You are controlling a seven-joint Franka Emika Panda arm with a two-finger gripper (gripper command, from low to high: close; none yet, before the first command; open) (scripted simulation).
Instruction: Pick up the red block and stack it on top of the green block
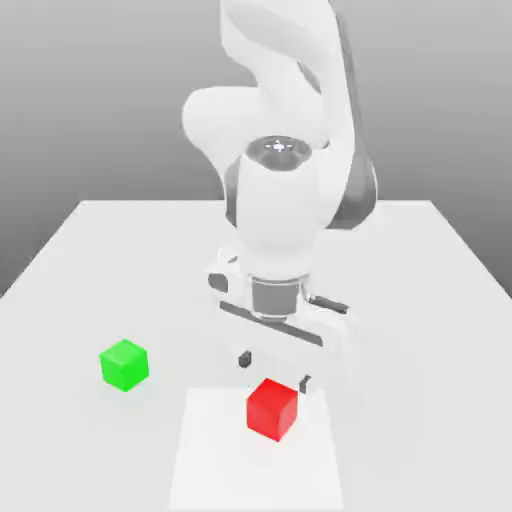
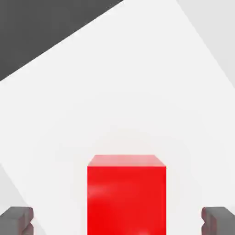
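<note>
Plainly, red block (image 1: 272, 408) is a small slightly glossy cube; unheld.

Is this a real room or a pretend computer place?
Probably a pretend one, a computer simulation: a plain white table against blank grey, a smooth white robot arm, and two perfectly plain cubes, the red block and the green block.

Bright, even, diffuse light; the white table (image 1: 420, 260) looks nearly washed out. Only faint soft shadows sit under the red block (image 1: 272, 408) and green block (image 1: 124, 364). Everything renders slightly soft, with a faint sheen on the red block.
</note>
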